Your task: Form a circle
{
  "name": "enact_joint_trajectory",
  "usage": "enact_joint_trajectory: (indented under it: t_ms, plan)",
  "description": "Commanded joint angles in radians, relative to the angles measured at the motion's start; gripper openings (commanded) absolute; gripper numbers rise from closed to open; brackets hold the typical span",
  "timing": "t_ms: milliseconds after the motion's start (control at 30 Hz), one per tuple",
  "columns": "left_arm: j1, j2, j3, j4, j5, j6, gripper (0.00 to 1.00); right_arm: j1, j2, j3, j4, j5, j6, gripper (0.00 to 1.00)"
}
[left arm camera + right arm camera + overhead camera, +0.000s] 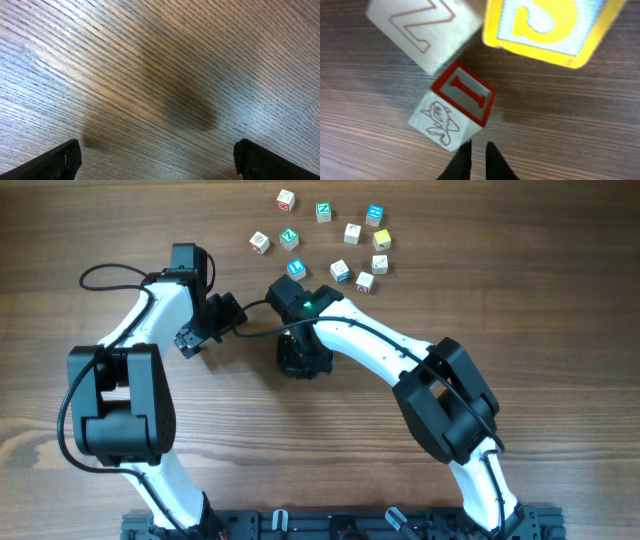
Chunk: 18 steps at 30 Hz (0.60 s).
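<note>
Just ahead of the right pincer (479, 159), all but closed and empty, sits the red-framed I cube (454, 106) of the circle (380, 264); nudge it squarely and slowly, I judge, lest it twist aside.

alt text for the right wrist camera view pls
A wooden cube with an animal drawing on top and a red-framed I on its side lies on the wooden table, just beyond the right gripper, whose jaws are shut and empty. Farther off: a cream cube and a yellow-framed cube.
</note>
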<state>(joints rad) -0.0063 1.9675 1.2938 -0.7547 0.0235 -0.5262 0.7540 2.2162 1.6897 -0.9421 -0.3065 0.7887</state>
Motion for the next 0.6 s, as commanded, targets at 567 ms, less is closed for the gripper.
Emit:
enact_joint_trajectory:
  t_ms: [567]
  plan:
    - [0.003,0.011,-0.005,0.002,-0.010,-0.006,1.00,-0.170,-0.179,0.015,-0.144,0.017,-0.137,0.04]
